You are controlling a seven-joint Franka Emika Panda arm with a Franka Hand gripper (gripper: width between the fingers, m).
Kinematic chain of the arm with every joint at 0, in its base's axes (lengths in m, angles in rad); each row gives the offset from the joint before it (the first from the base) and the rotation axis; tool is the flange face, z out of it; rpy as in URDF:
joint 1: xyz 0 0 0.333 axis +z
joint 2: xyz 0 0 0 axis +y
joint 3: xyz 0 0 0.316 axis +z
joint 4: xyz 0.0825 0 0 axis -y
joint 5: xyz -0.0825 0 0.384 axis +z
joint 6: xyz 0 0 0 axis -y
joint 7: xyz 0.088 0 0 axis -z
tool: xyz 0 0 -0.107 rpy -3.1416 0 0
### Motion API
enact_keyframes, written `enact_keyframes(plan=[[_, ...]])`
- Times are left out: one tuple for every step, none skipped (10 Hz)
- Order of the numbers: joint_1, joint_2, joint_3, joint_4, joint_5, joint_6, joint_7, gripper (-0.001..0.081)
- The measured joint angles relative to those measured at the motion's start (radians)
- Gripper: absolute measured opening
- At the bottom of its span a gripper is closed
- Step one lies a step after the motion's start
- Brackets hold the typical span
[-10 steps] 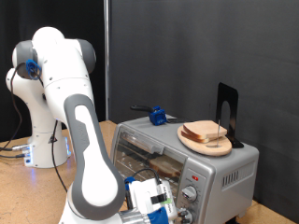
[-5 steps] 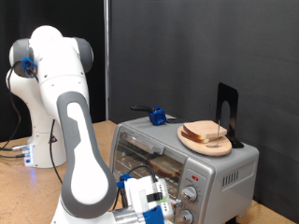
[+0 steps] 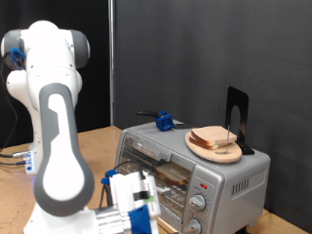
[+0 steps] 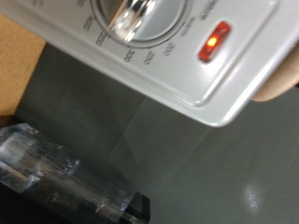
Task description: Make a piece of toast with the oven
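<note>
The gripper (image 3: 132, 207) hangs low in front of the oven (image 3: 195, 166), nearest its knobs (red light (image 4: 214, 42) lit); its opening cannot be told. The toast (image 3: 214, 137) sits on a plate (image 3: 201, 150) atop the oven.

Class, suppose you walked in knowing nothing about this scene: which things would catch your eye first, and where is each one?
The big white robot arm fills the exterior view's left, its gripper low at the bottom edge in front of the oven. The silver oven sits at the exterior view's right, with slices of bread on a round wooden plate on its top. In the wrist view, a glowing red light on the oven's panel stands out beside a knob.
</note>
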Motion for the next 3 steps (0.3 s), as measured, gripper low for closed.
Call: enact_keyframes(plan=[[-0.010, -0.029, -0.017, -0.027, -0.015, -0.007, 0.031, 0.0800], [-0.021, -0.053, -0.032, -0.048, -0.031, -0.017, 0.060, 0.0800], [-0.032, -0.073, -0.052, -0.061, -0.055, -0.030, 0.114, 0.0808]])
